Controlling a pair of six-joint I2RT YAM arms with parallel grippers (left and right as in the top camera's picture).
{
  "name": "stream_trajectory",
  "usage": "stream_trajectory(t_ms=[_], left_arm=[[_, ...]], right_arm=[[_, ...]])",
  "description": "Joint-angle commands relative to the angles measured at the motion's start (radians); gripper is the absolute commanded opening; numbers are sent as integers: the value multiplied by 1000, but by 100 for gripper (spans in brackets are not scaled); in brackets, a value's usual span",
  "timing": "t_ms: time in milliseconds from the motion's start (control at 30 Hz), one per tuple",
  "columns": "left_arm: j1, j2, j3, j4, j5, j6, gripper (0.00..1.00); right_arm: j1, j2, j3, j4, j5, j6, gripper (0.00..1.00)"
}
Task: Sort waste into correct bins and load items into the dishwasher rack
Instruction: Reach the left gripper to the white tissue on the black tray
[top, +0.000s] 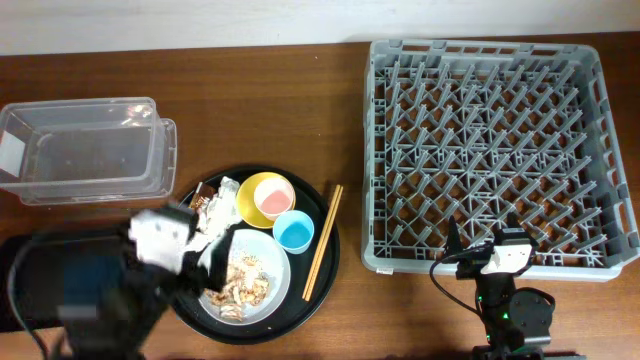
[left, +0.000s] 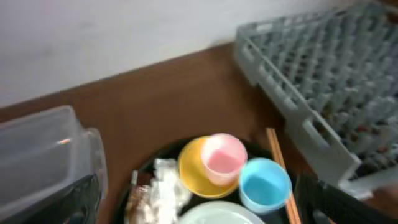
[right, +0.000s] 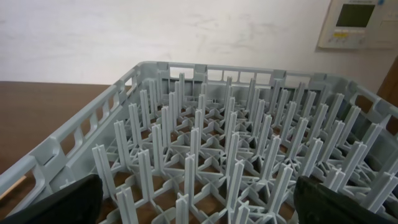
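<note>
Grey plastic fills the right wrist view: the rack and its pegs, seen from over the near rim. The right gripper has its fingers wide apart at the bottom corners, with nothing between them.

Only overhead do we see the whole table: the rack at right, the tub at far left, and the round tray between them. On that tray lie the plate with scraps, the blue cup, the yellow bowl, napkins and a wrapper. The chopsticks lie along its right edge.

The left wrist view adds that the pink cup sits inside the bowl. The left gripper hangs over the tray's near-left part, blurred overhead. Its fingers stand wide apart and empty.

Bare wood separates the tray from the rack, and the tub's near corner comes close to the tray's rim.
</note>
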Motion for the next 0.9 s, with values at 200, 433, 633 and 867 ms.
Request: stream_trajectory(t_ms=[200, 433, 633, 867], left_arm=[[2, 311, 111, -133, -11, -61, 99], [2, 555, 111, -165, -364, -544, 95], [2, 832, 111, -94, -321, -543, 64], [2, 1079, 111, 24, -191, -373, 64]], right_arm=[[-7, -6, -8, -2, 15, 0, 98], [-7, -6, -8, -2, 15, 0, 98], [-7, -6, -8, -2, 15, 1, 98], [-7, -6, -8, -2, 15, 1, 98]])
